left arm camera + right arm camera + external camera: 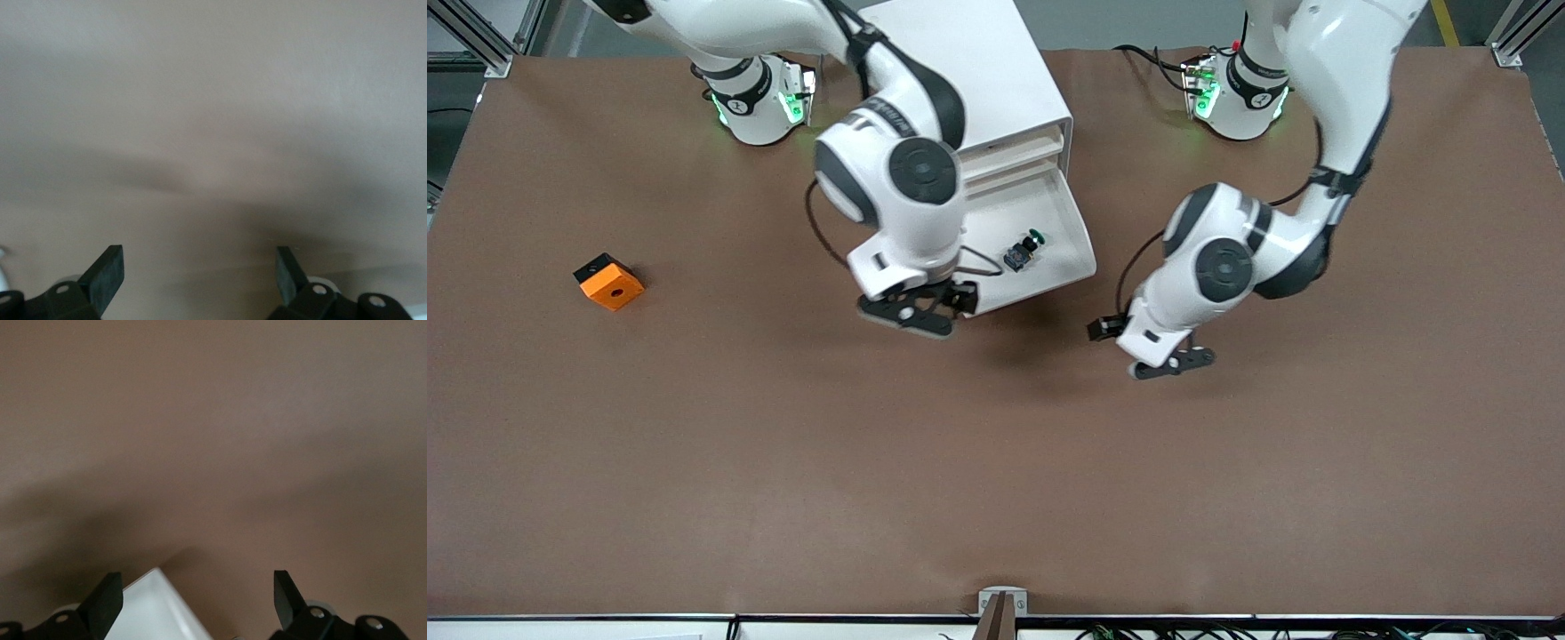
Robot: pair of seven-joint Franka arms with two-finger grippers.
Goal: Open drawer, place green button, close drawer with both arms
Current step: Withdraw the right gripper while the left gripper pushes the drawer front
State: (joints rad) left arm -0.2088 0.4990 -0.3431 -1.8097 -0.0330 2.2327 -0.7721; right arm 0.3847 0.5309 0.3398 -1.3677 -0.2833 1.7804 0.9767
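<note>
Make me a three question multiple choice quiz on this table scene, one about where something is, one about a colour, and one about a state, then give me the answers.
1. Where is the button?
A. in the open drawer
B. on the table beside the orange block
C. held by an end effector

2. What colour is the button's cap?
A. red
B. green
C. yellow

3. What state is the left end effector in?
A. shut on the button
B. shut on nothing
C. open and empty

Answers:
1 A, it lies on the pulled-out tray.
2 B, the round cap shows green.
3 C, its fingers stand apart with only table between.
</note>
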